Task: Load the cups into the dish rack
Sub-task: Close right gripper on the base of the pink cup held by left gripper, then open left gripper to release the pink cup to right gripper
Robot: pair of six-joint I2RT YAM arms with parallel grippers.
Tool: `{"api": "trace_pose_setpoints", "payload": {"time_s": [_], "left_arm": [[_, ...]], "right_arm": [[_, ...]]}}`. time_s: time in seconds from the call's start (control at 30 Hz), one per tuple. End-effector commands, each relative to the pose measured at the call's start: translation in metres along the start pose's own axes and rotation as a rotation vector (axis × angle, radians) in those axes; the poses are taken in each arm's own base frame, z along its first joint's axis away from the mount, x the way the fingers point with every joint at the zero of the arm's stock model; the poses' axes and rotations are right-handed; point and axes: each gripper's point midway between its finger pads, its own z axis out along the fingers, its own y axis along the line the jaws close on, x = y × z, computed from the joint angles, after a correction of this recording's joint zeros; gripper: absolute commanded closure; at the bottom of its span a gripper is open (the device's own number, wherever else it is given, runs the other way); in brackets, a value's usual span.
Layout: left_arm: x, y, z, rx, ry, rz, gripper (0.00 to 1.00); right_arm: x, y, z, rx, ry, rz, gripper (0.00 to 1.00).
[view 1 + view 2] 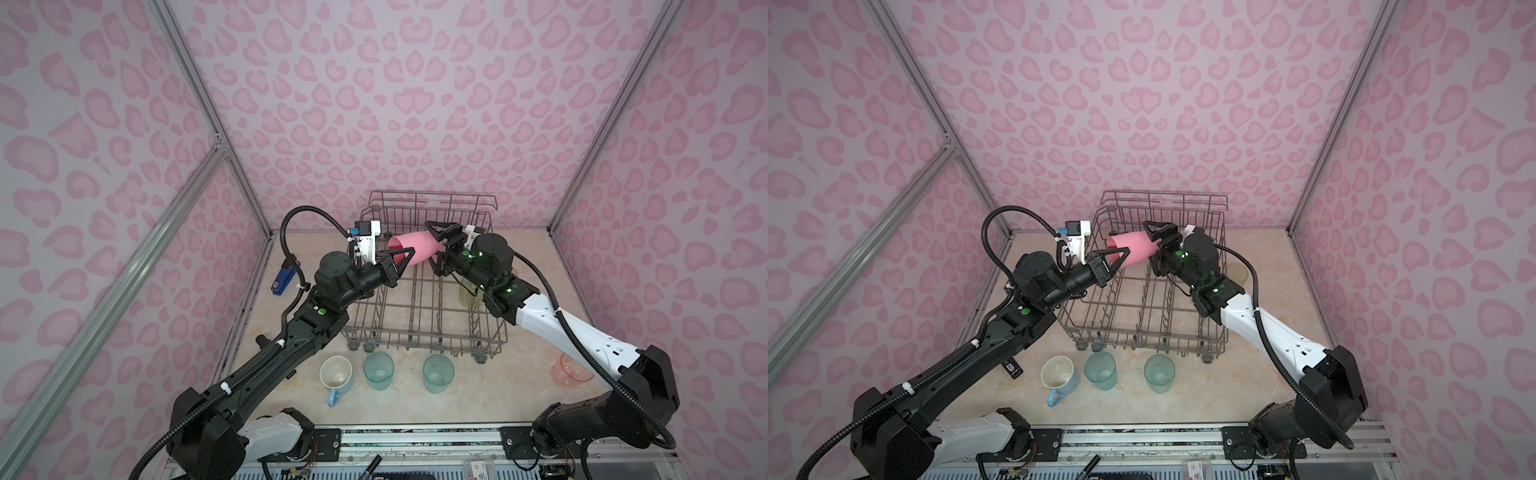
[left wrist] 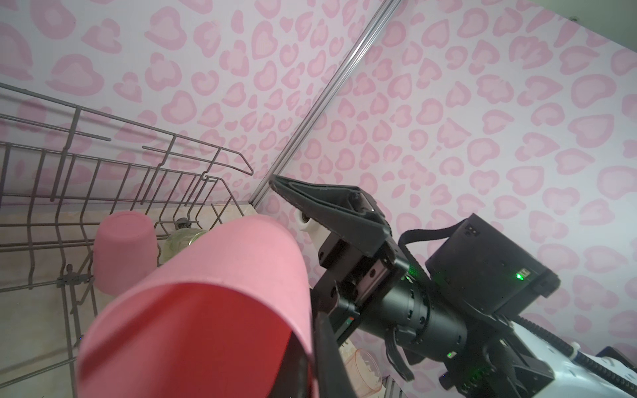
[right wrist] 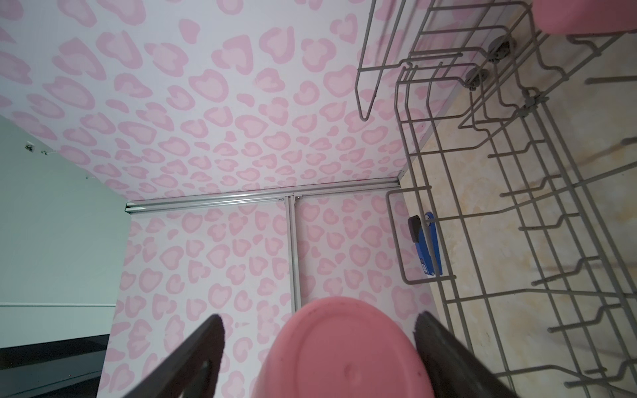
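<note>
A pink cup [image 1: 415,249] [image 1: 1133,249] hangs on its side above the grey wire dish rack [image 1: 432,332] [image 1: 1142,328]. My left gripper [image 1: 409,254] [image 2: 312,372] is shut on its rim, one finger inside the mouth. My right gripper [image 1: 434,247] [image 3: 319,317] stands open around the cup's base [image 3: 344,351], with a gap at one finger. A second pink cup [image 2: 124,248] sits upside down in the rack. A light-blue mug [image 1: 336,374] and two teal cups [image 1: 379,370] [image 1: 438,372] stand on the table before the rack.
A salmon cup [image 1: 575,370] stands at the right, partly behind my right arm. A yellow-green cup [image 1: 467,293] shows by the rack's right side; inside or outside I cannot tell. A blue stapler [image 1: 284,278] lies left of the rack. Pink patterned walls enclose the table.
</note>
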Motion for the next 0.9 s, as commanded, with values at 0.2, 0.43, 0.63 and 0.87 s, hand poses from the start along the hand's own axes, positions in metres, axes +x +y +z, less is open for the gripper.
{"api": "trace_pose_setpoints", "payload": {"time_s": [0.2, 0.43, 0.63, 0.87], "left_arm": [[-0.015, -0.018, 0.020, 0.121, -0.025, 0.029, 0.97], [-0.008, -0.009, 0.029, 0.119, -0.014, 0.004, 0.96], [-0.006, -0.004, 0.033, 0.105, -0.005, -0.001, 0.88], [0.000, 0.017, 0.033, -0.011, 0.013, -0.016, 0.55]], "right_arm": [[-0.014, 0.013, -0.005, -0.030, -0.043, 0.046, 0.19], [-0.019, 0.009, -0.006, -0.020, -0.058, 0.033, 0.32], [-0.028, 0.010, -0.012, -0.012, -0.093, -0.006, 0.39], [-0.038, 0.007, -0.018, 0.019, -0.141, -0.085, 0.41]]}}
